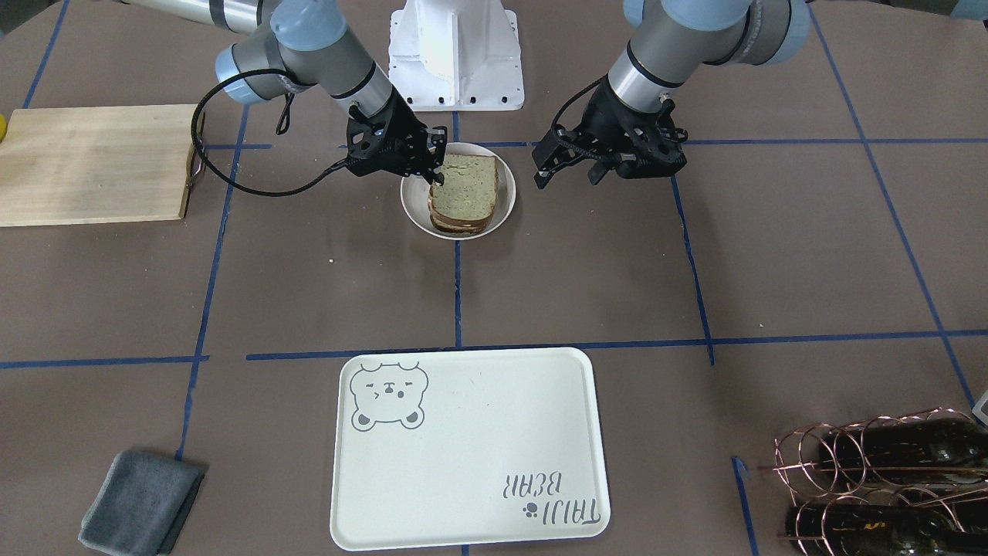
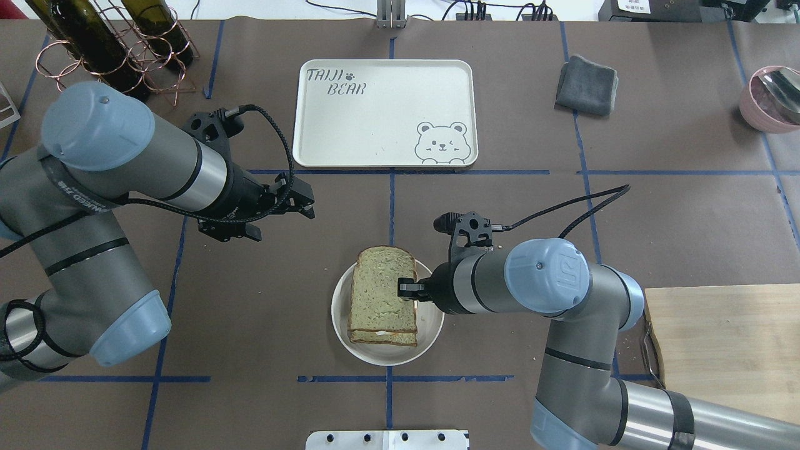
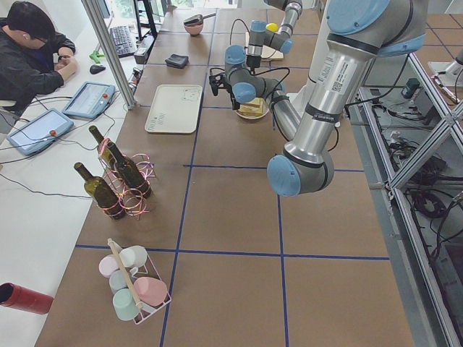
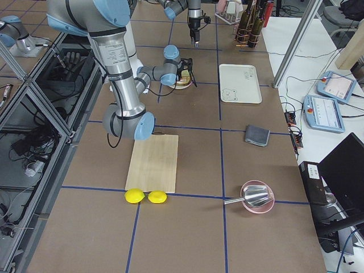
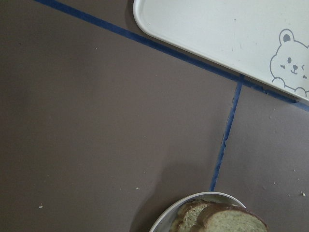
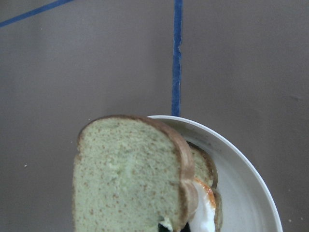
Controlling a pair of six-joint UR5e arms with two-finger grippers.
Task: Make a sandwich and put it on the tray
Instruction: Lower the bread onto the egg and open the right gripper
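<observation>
Greenish-tan sandwich (image 2: pixel 382 294) on its dish, right pincer (image 2: pixel 406 289) clamped to it.

From my station I see the sandwich lying on a small round white dish (image 2: pixel 375 357) around the middle of the counter, nearer the robot's edge than the far one. Its top slice sits a little askew, so the lower slice and a bit of white egg with orange yolk peek out. The right pincer grips the sandwich at the edge that faces the counter's right end. The left pincer (image 1: pixel 568 181) hangs over bare counter beside the dish, toward the left end, its jaws apart and gripping nothing. The tray (image 2: pixel 381 119) lies flat at the middle of the far edge, well apart from the dish. A wooden cutting board (image 2: pixel 725 344) is near the right end. A folded grey cloth (image 2: pixel 586 84) lies by the far edge, and a wire rack of wine bottles (image 2: pixel 94 47) stands in the far left corner.
</observation>
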